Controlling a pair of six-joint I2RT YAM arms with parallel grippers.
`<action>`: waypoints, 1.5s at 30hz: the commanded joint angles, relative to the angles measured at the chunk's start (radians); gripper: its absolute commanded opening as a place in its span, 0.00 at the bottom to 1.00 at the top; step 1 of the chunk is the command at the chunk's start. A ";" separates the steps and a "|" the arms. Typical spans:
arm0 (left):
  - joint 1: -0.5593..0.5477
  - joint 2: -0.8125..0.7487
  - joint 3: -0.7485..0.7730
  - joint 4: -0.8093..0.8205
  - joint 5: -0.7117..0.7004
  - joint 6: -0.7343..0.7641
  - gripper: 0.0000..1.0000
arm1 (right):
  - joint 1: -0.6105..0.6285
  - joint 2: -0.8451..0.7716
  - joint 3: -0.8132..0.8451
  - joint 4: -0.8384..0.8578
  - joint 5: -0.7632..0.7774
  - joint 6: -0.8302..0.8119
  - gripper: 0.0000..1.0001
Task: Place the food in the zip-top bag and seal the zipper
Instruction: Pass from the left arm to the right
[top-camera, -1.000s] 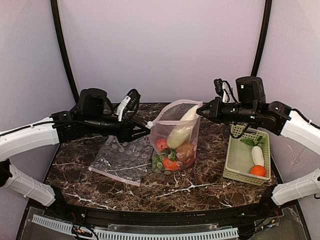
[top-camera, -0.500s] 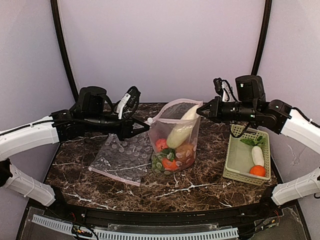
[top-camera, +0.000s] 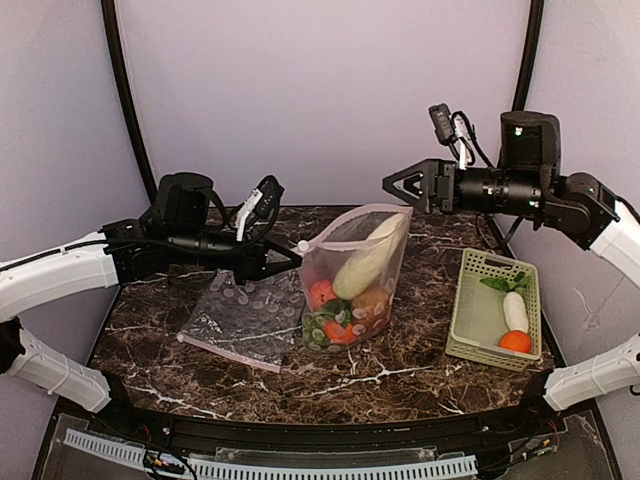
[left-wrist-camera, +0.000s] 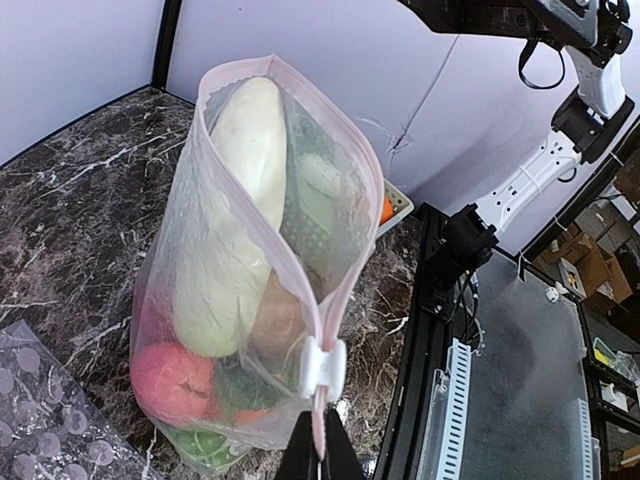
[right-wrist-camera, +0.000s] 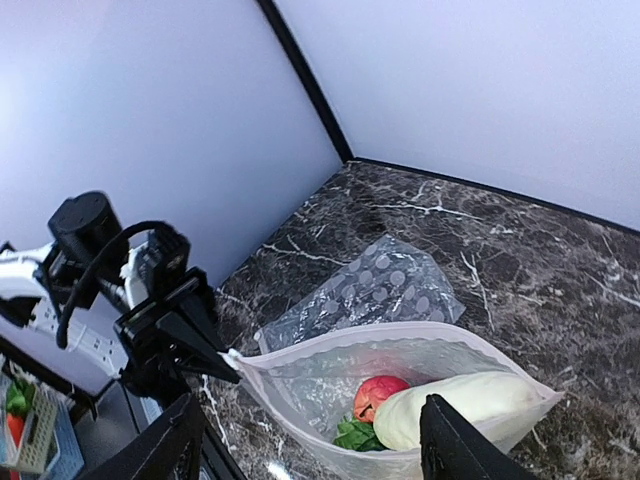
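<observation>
The zip-top bag (top-camera: 352, 290) stands upright mid-table with its mouth open. Inside it are a white radish (top-camera: 368, 258), a red apple (top-camera: 322, 290), greens and other food. My left gripper (top-camera: 292, 256) is shut on the bag's left top corner, pinching the pinkish zipper (left-wrist-camera: 292, 245) strip just below its white slider (left-wrist-camera: 322, 368). In the left wrist view the left gripper (left-wrist-camera: 320, 452) holds that strip between closed tips. My right gripper (top-camera: 396, 187) hangs open above the bag's right corner, touching nothing. In the right wrist view the right gripper (right-wrist-camera: 310, 405) looks down into the bag (right-wrist-camera: 300, 385).
A second dotted bag (top-camera: 245, 320) lies flat on the marble table, left of the standing one. A pale green basket (top-camera: 472, 335) at the right holds a white radish (top-camera: 515, 310), an orange (top-camera: 516, 341) and greens (top-camera: 505, 283).
My right gripper let go of the bag's right corner, opened, and rose up and to the right. My left gripper kept hold of the left corner. The bag's mouth shifted slightly.
</observation>
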 joint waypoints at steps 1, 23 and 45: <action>-0.004 -0.023 0.025 0.000 0.089 0.027 0.01 | 0.090 0.068 0.081 -0.028 -0.090 -0.225 0.72; -0.004 0.000 0.100 -0.176 0.239 0.136 0.01 | 0.141 0.421 0.220 0.017 -0.543 -0.528 0.54; -0.003 -0.039 0.073 -0.175 0.146 0.112 0.01 | 0.144 0.449 0.113 0.069 -0.632 -0.478 0.09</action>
